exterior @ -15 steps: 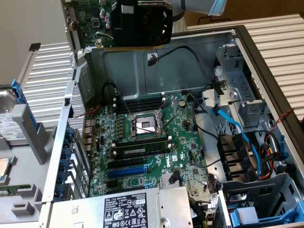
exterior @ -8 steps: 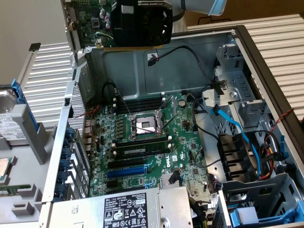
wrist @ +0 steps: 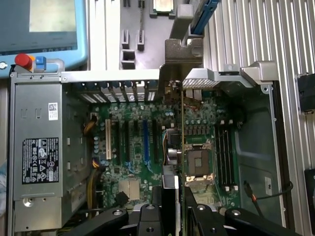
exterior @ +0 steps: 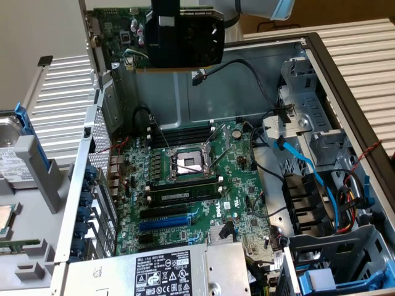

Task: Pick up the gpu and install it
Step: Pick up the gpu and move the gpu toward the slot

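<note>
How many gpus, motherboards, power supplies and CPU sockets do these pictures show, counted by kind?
gpu: 1
motherboard: 1
power supply: 1
CPU socket: 1
Total: 4

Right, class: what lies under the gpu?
Below the gpu: the green motherboard, its CPU socket and expansion slots. In the wrist view the card's edge covers a thin strip of board.
</note>
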